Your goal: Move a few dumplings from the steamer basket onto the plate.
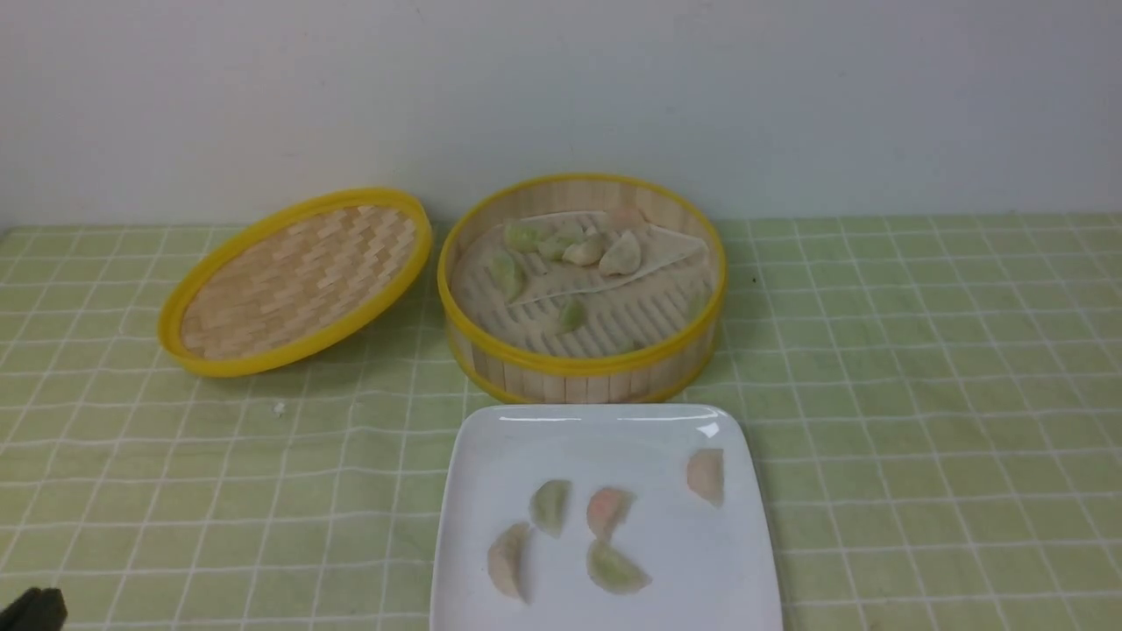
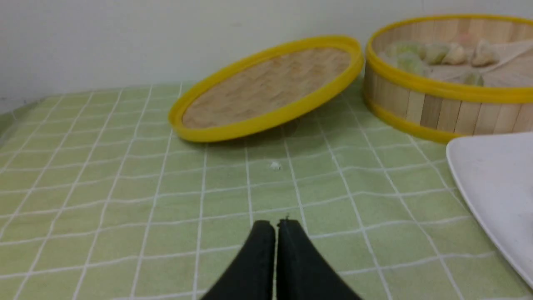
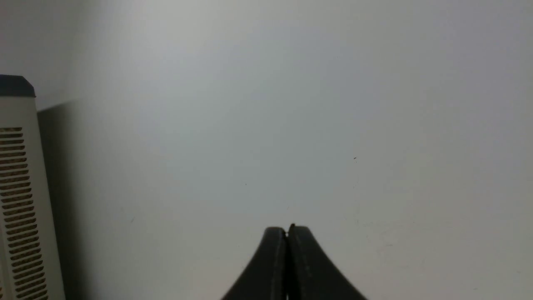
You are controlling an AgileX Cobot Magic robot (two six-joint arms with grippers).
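The steamer basket stands at the table's middle back, with several dumplings on its paper liner and slatted floor. Right in front of it lies the white square plate, holding several dumplings. In the left wrist view the basket and a corner of the plate show to one side. My left gripper is shut and empty, low over the cloth at the front left; only a dark bit of it shows in the front view. My right gripper is shut and empty, facing a bare wall, out of the front view.
The shallow woven lid leans tilted to the left of the basket, its near rim on the cloth. A small white crumb lies in front of it. A green checked cloth covers the table. A vented white box stands near the right gripper.
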